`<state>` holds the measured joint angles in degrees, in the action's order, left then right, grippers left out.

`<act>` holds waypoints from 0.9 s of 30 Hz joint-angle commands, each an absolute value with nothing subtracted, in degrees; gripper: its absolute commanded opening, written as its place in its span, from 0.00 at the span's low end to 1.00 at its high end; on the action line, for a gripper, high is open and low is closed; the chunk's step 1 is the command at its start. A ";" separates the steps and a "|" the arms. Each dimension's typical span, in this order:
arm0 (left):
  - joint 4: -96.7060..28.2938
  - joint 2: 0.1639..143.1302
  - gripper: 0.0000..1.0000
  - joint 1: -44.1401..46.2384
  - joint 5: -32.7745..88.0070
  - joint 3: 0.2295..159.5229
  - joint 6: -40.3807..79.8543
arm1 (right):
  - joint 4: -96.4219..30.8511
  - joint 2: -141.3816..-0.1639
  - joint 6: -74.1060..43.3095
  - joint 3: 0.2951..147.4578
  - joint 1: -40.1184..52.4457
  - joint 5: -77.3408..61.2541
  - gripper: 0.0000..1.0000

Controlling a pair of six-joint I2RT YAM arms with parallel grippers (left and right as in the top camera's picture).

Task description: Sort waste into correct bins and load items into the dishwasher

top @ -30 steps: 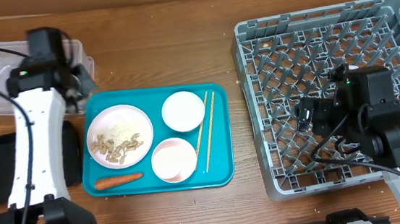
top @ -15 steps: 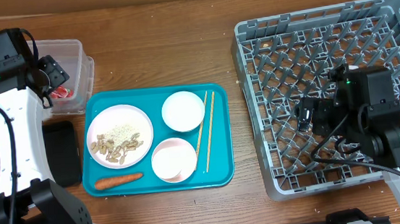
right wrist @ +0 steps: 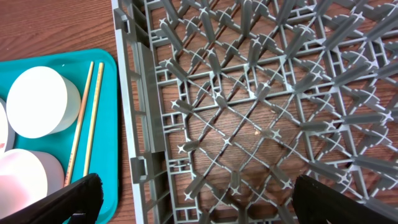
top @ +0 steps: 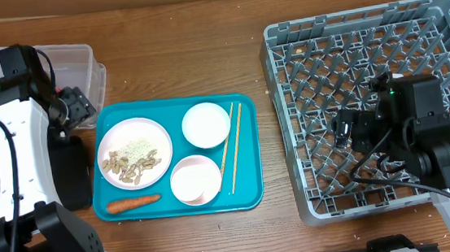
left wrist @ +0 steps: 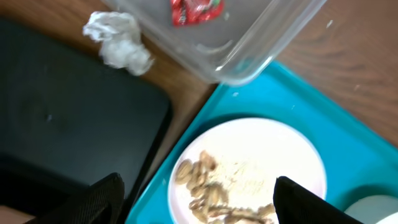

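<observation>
Two pairs of fingers stand apart and hold nothing. The left gripper (left wrist: 202, 205) hangs spread just left of the white plate (left wrist: 249, 155), which holds rice (left wrist: 245, 180) and nut scraps (left wrist: 202, 186). We judge it is lining up on the next waste. At its twelve o'clock, the red sauce packet (left wrist: 196, 9) lies inside the clear tub (left wrist: 249, 56). The crumpled white scrap (left wrist: 118, 40) sits on bare wood between the tub and the black tray (left wrist: 62, 118), so it looks unsorted.

The right gripper (right wrist: 208, 202) waits wide open above the dish rack (right wrist: 249, 93), at the table's three o'clock. We take this as parking until dishes are free.

On the teal tray (top: 252, 197), the plate sits at nine o'clock and the carrot (top: 132, 203) at seven. The two bowls (top: 206, 124) are mid-tray and the chopsticks (top: 231, 146) lie toward three.

A second ago the left arm was blurred over the tub's near corner. Half a second ago it hovered above the tub with the packet visible beneath. Now it has drawn back toward the tub's five o'clock, over the tray edge. The right arm and the dishes have not shifted.
</observation>
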<state>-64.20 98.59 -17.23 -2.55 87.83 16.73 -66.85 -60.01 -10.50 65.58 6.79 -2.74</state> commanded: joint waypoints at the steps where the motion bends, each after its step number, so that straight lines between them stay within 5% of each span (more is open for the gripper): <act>1: -65.39 97.76 0.80 -16.97 -6.70 89.03 15.86 | -66.59 -59.77 -10.70 67.20 6.68 -3.05 1.00; 27: -65.39 97.76 0.82 -17.34 -7.92 89.03 15.81 | -66.59 -59.77 -10.72 67.20 6.68 -3.07 1.00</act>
<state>-65.19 98.59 -17.26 -6.98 87.83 16.49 -66.89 -60.01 -10.46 65.58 6.79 -2.79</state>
